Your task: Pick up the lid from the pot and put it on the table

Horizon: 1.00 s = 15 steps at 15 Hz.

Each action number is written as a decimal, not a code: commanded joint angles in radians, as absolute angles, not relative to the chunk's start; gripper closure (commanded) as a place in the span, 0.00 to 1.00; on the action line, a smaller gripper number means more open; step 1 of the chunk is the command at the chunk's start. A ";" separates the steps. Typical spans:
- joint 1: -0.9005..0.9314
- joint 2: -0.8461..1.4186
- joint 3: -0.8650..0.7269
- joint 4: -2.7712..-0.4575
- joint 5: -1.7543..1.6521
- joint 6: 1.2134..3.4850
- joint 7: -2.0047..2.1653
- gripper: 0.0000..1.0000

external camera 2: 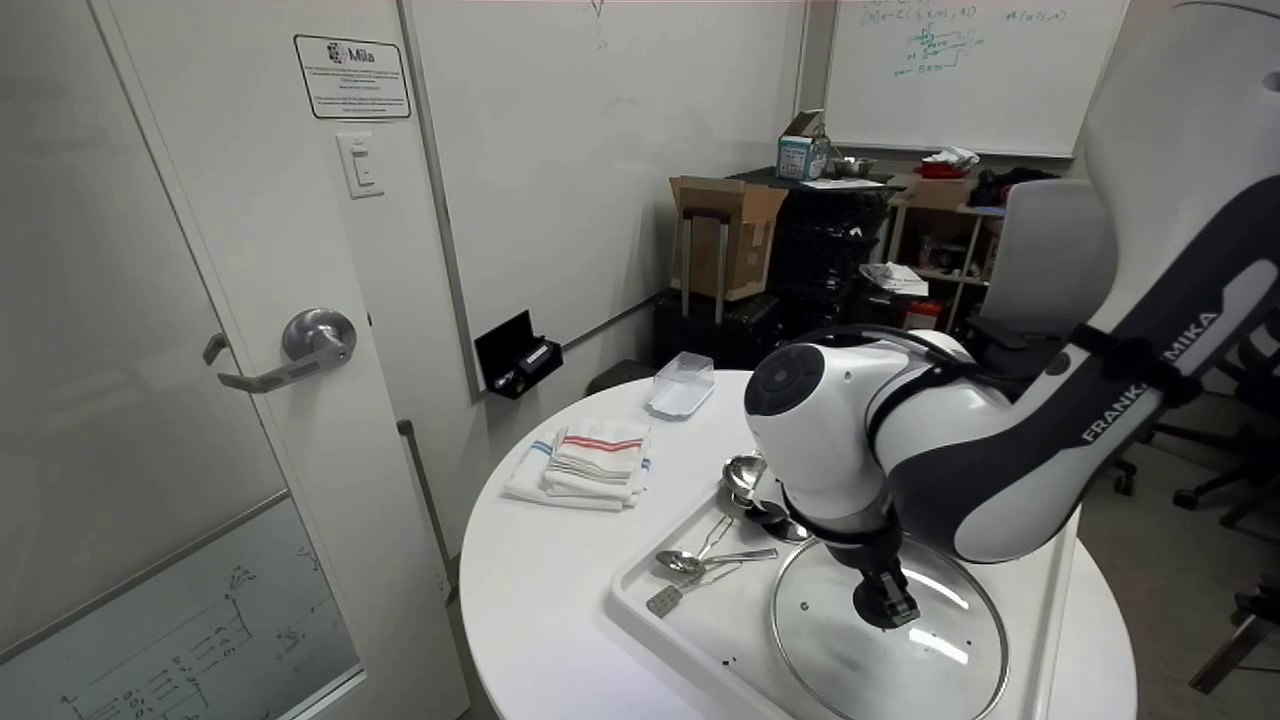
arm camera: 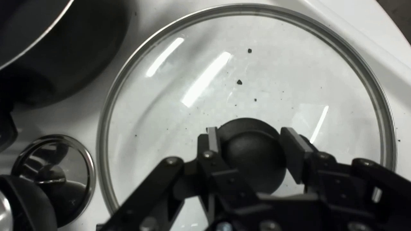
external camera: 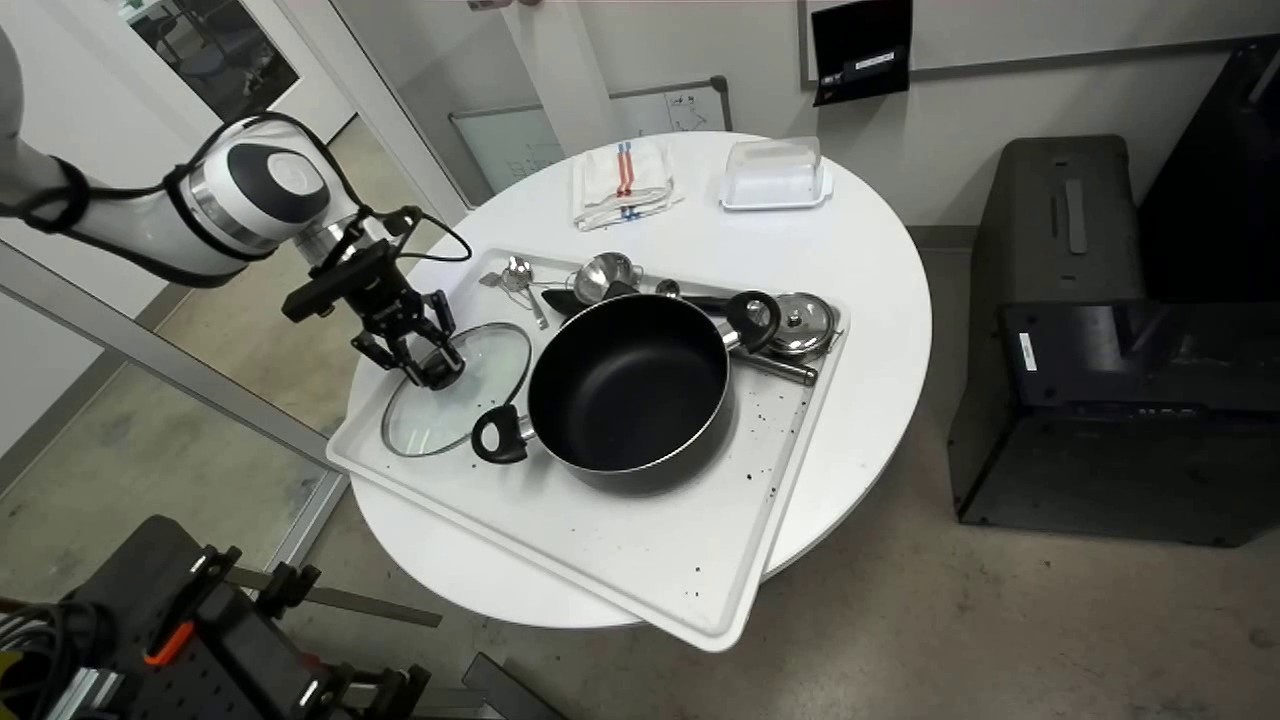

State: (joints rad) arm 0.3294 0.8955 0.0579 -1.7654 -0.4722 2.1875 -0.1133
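Note:
The glass lid (external camera: 490, 362) is flat beside the pot, over the left part of the white tray; I cannot tell whether it rests there or hovers slightly. It also shows in an exterior view (external camera 2: 850, 655) and the wrist view (arm camera: 282, 73). My gripper (arm camera: 250, 138) points down with a finger against each side of the lid's black knob (arm camera: 253, 163). It also shows in both exterior views (external camera: 437, 368) (external camera 2: 888, 606). The black pot (external camera: 630, 385) stands uncovered on the tray. The arm hides it in an exterior view. The round white table (external camera: 875, 260) bears the tray.
The tray (external camera: 650, 560) overhangs the table's front edge. Metal utensils (external camera: 518, 275), a strainer (external camera: 602, 275) and a small metal lid (external camera: 803, 322) lie behind and beside the pot. Folded towels (external camera: 625, 180) and a clear-lidded dish (external camera: 775, 175) stand at the table's back.

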 commanded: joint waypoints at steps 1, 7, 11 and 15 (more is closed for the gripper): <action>0.316 0.923 0.065 -1.718 -0.478 2.168 -0.163 0.75; 0.271 0.960 0.086 -1.664 -0.451 2.147 -0.274 0.75; 0.246 0.985 0.098 -1.627 -0.436 2.115 -0.338 0.75; 0.233 1.001 0.096 -1.627 -0.444 2.108 -0.360 0.29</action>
State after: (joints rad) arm 0.2466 0.9849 0.0844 -1.6625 -0.4583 2.1557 -0.3185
